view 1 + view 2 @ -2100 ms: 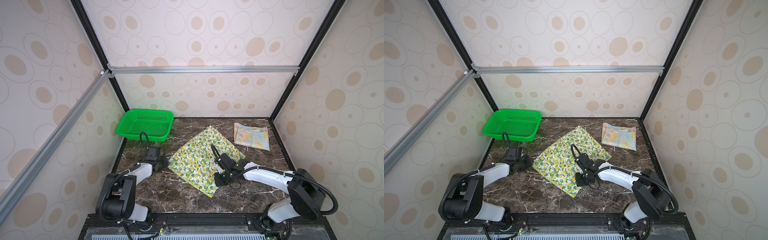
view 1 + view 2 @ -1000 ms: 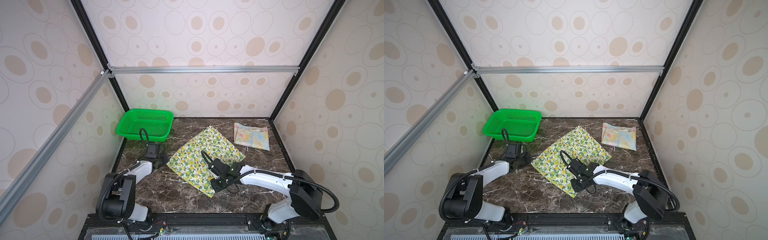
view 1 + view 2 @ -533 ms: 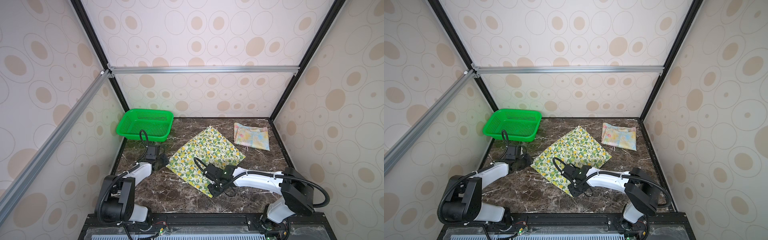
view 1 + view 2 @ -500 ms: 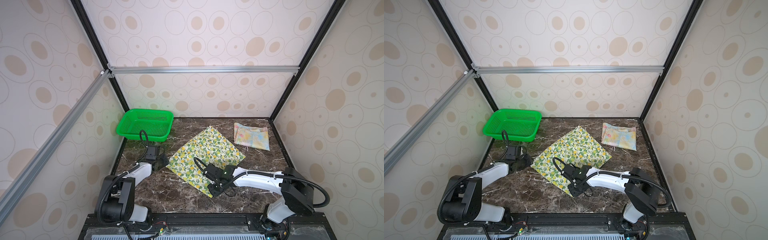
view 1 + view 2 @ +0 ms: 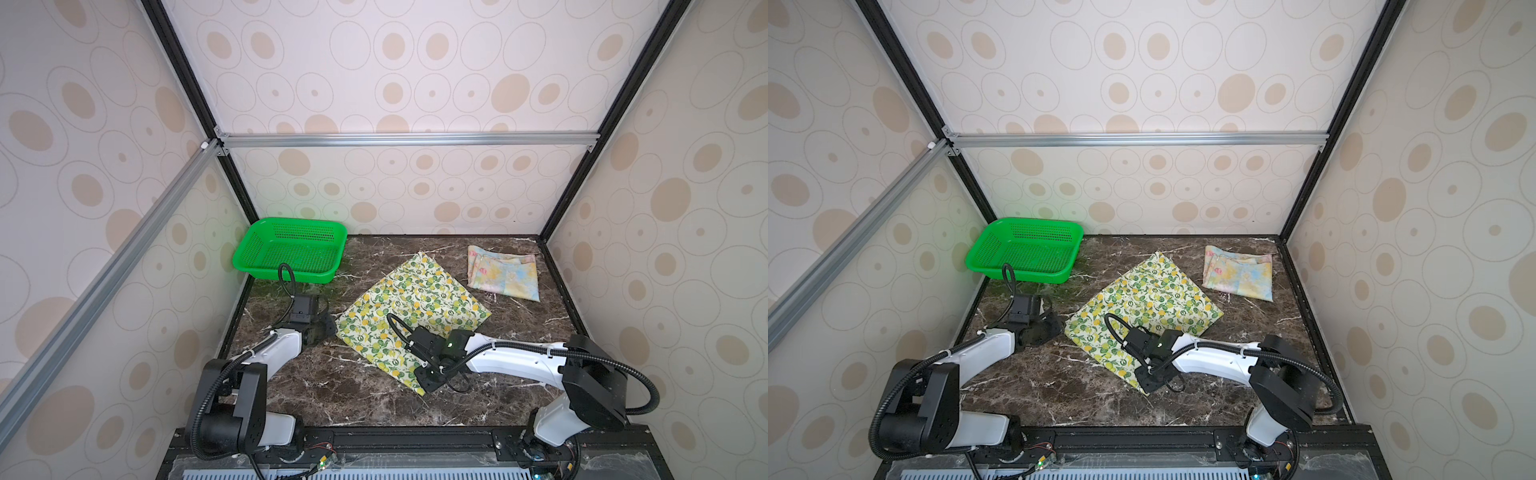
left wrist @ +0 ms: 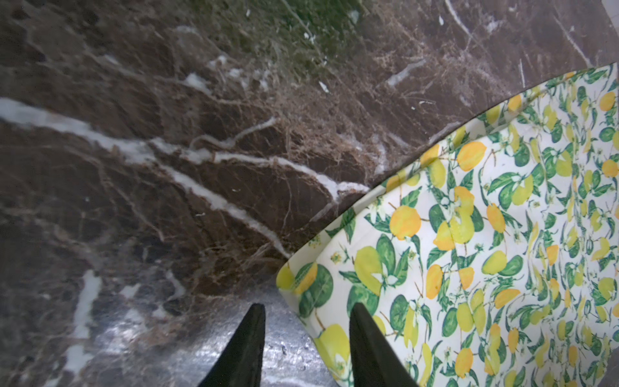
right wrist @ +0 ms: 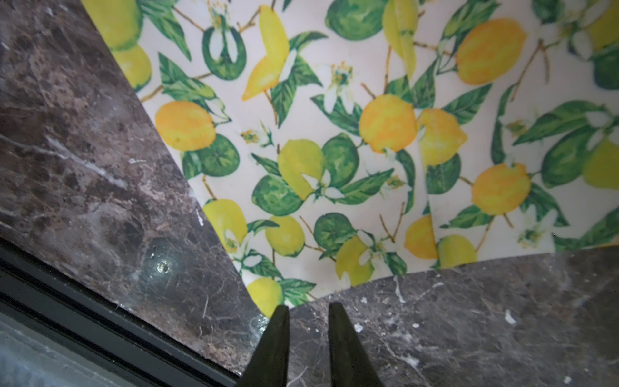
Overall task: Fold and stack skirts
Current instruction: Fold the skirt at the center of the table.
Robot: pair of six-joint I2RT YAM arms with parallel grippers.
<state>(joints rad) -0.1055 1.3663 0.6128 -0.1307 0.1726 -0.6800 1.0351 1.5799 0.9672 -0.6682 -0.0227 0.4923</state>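
The lemon-print skirt (image 5: 415,305) (image 5: 1148,305) lies flat as a diamond in the middle of the marble table. The pastel blue-yellow skirt (image 5: 505,278) (image 5: 1239,272) rests folded at the back right. My left gripper (image 5: 332,327) (image 5: 1062,326) is at the lemon skirt's left corner. In the left wrist view it (image 6: 306,306) stands open, one finger over the cloth edge (image 6: 321,301), the other over bare marble. My right gripper (image 5: 424,380) (image 5: 1144,380) sits low at the skirt's near corner. Its jaws (image 7: 308,306) are slightly apart over marble, the corner (image 7: 268,295) just ahead of one fingertip.
A green perforated basket (image 5: 291,275) (image 5: 1021,274) stands at the back left, close behind my left wrist. Patterned walls enclose the table on three sides. The black front rail (image 7: 100,321) runs near my right gripper.
My left gripper has opened at the skirt's left corner. My right arm has moved slightly closer to the lemon skirt's near corner.
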